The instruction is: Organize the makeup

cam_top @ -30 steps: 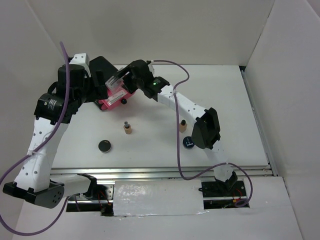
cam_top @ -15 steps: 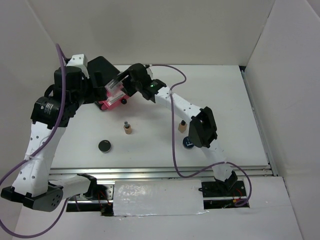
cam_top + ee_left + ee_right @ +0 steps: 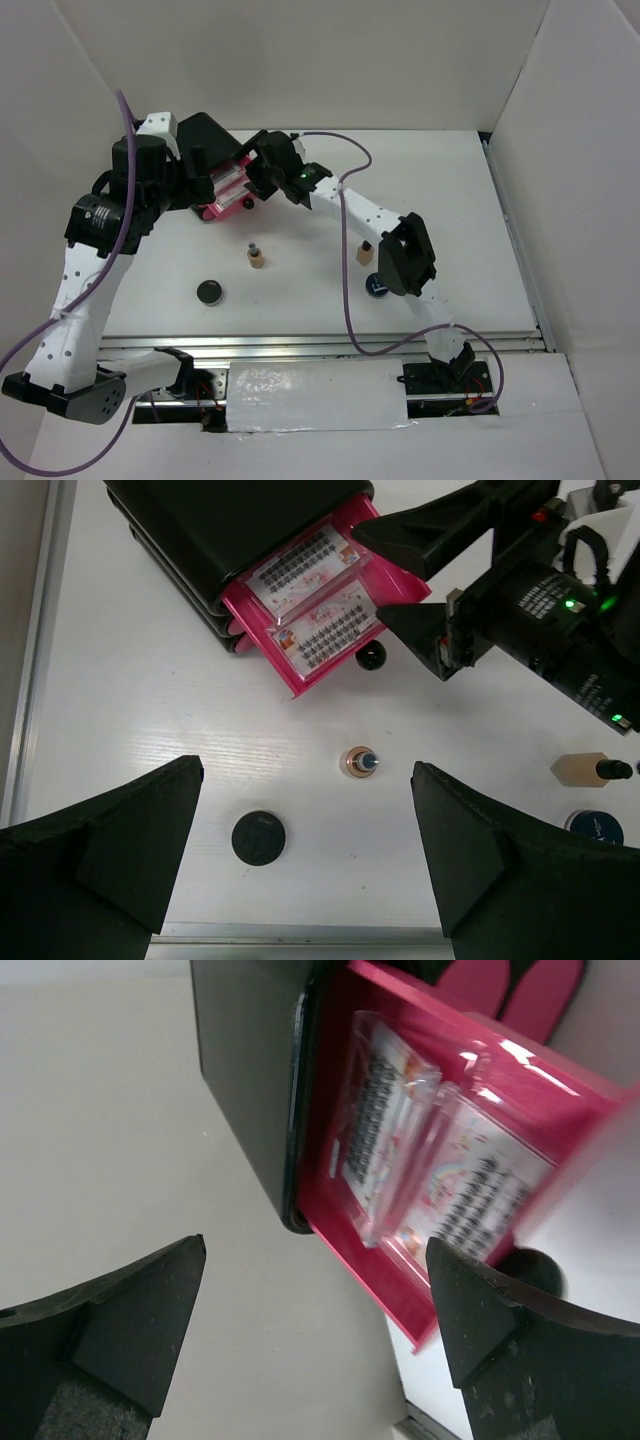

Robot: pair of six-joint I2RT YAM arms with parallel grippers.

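Note:
Two flat white red-printed packets (image 3: 300, 565) (image 3: 326, 630) lie side by side in the open pink drawer (image 3: 400, 580) of the black box (image 3: 207, 131). My right gripper (image 3: 250, 170) hovers open just over the drawer's front, and the packets (image 3: 385, 1140) show beyond its fingers. My left gripper (image 3: 305, 780) hangs open high above the table, holding nothing. Below it stand a tan bottle (image 3: 358, 762) and a black compact (image 3: 259, 837). A second tan bottle (image 3: 366, 250) and the blue-rimmed compact (image 3: 374, 286) sit by the right arm's elbow.
The black box stands at the back left, with more pink drawer fronts (image 3: 500, 985) next to the open one. A small black knob (image 3: 371, 657) shows under the open drawer's front. White walls close in the table; a metal rail (image 3: 320, 342) runs along its near edge.
My right gripper has opened over the drawer. The packet it held a second ago now lies in the drawer beside the other one. The left arm has barely shifted.

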